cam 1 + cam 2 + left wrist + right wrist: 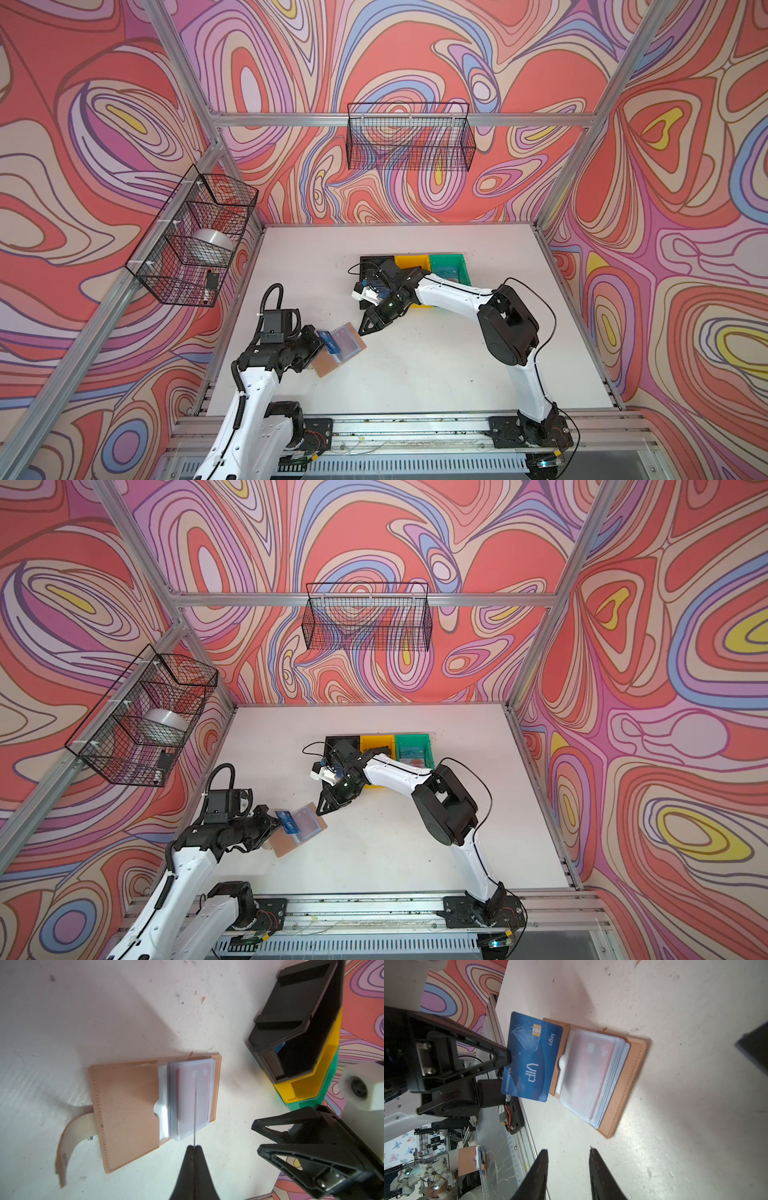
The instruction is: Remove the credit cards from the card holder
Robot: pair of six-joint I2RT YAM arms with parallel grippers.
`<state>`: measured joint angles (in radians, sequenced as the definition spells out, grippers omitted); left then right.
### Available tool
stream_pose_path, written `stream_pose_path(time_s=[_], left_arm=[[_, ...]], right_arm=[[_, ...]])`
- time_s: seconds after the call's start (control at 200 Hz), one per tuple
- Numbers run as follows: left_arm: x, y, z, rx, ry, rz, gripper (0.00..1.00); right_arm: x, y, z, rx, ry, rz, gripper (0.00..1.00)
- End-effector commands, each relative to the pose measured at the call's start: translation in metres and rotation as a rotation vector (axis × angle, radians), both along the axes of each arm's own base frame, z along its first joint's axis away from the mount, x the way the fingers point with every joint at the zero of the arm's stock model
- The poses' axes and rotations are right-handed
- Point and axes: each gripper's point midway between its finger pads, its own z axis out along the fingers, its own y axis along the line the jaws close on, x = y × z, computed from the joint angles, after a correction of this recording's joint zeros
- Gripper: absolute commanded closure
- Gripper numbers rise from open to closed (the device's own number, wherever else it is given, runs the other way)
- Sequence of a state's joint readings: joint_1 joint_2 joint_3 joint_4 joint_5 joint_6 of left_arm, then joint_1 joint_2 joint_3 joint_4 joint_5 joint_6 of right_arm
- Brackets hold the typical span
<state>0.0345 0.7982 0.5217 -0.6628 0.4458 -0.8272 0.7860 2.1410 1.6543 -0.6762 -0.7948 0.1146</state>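
Observation:
The tan card holder (pixel 347 353) (pixel 305 833) lies open on the white table, its strap (pixel 68 1142) flopped to one side. Its clear sleeve pages (pixel 591 1076) are stacked, and a pale credit card with red (pixel 193 1095) shows through the top sleeve. My left gripper (pixel 320 338) (pixel 194 1147) is shut on a blue "VIP" credit card (pixel 531 1057) (pixel 286 820), held just above the holder's pocket side. The left wrist view shows this card edge-on. My right gripper (pixel 365 330) (pixel 569 1151) hovers open and empty beside the holder's far edge.
Black (pixel 370 262), yellow (pixel 411 262) and green (pixel 451 266) bins stand in a row behind the right gripper. The green one holds a bluish card (pixel 409 752). Wire baskets hang on the left wall (pixel 195 237) and the back wall (pixel 409 137).

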Motion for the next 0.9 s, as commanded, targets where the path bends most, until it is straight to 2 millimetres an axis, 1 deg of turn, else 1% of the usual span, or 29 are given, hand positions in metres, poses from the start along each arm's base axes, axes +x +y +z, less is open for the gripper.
stream_pose_path(time_s=[0.0,0.03,0.175,0.215,0.225,0.25,0.306,0.401,0.546,0.896], left_arm=[[-0.007,-0.008,-0.005,-0.053,0.008,-0.022,1.00],[-0.005,-0.013,-0.001,-0.075,-0.026,-0.044,1.00],[0.017,-0.038,0.032,-0.217,-0.272,-0.143,1.00],[0.022,-0.041,0.040,-0.240,-0.329,-0.155,1.00],[0.022,-0.041,0.039,-0.245,-0.329,-0.155,1.00],[0.027,-0.043,0.047,-0.256,-0.380,-0.169,1.00],[0.031,-0.048,0.057,-0.287,-0.448,-0.199,1.00],[0.037,-0.054,0.069,-0.337,-0.536,-0.223,1.00],[0.043,-0.059,0.079,-0.390,-0.599,-0.253,1.00],[0.043,-0.062,0.083,-0.427,-0.638,-0.268,1.00]], right_arm=[[0.000,0.000,0.023,0.052,-0.003,0.026,0.64],[0.001,-0.001,0.025,0.058,-0.001,0.029,0.63],[0.006,-0.009,0.042,0.104,0.021,0.045,0.61],[0.008,-0.012,0.047,0.108,0.022,0.051,0.60],[0.008,-0.012,0.047,0.108,0.025,0.052,0.60],[0.009,-0.014,0.050,0.112,0.025,0.053,0.59],[0.010,-0.016,0.054,0.124,0.025,0.069,0.58],[0.010,-0.018,0.055,0.119,0.032,0.090,0.57],[0.011,-0.016,0.052,0.122,0.053,0.102,0.57],[0.015,-0.010,0.047,0.131,0.071,0.104,0.57]])
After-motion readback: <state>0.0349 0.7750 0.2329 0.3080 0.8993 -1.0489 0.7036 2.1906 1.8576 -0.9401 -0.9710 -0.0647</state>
